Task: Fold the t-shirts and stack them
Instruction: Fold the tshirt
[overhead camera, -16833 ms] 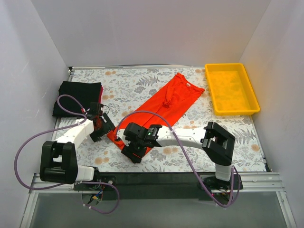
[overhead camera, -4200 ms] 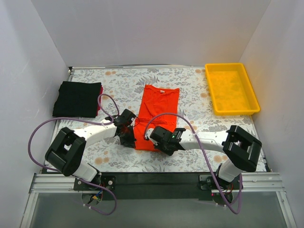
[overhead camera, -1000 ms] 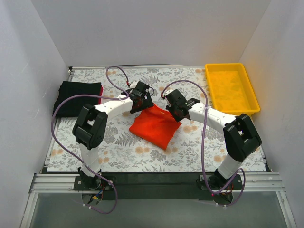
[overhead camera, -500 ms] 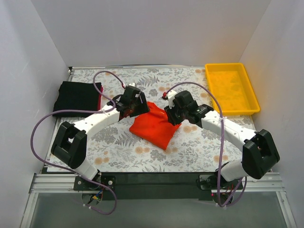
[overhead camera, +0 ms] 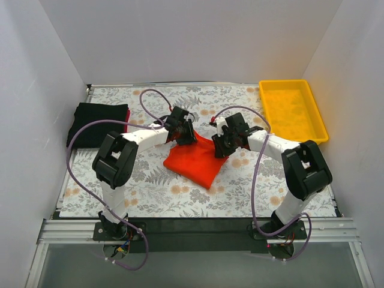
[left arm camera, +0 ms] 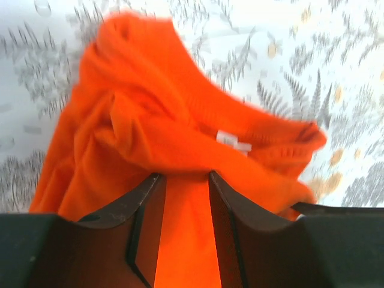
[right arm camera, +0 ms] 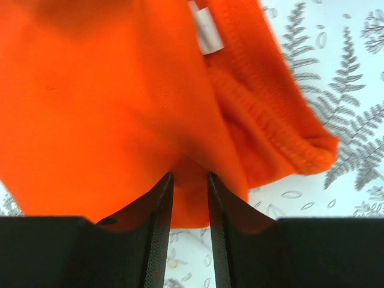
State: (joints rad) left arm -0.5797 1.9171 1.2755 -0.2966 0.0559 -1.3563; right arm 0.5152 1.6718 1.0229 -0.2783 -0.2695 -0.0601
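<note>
The orange-red t-shirt (overhead camera: 197, 159) lies folded into a thick bundle in the middle of the floral table. My left gripper (overhead camera: 183, 133) is at its far left corner, and my right gripper (overhead camera: 222, 144) is at its far right corner. In the left wrist view the left gripper (left arm camera: 183, 177) is part open over orange cloth, just below the white neck label (left arm camera: 231, 140). The right gripper (right arm camera: 190, 176) is part open beside a hanging fold of the same shirt, with the collar (right arm camera: 264, 114) beside it. A folded black t-shirt (overhead camera: 96, 124) sits far left, a dark red one (overhead camera: 127, 117) peeking out under it.
A yellow plastic tray (overhead camera: 292, 111) stands at the back right corner. White walls close in the table (overhead camera: 150, 195) on three sides. Purple cables (overhead camera: 153, 96) loop over both arms.
Both grippers have moved toward the far side and are now at the shirt's far corners. The left jaws have narrowed over the cloth. The bundle has barely shifted.
</note>
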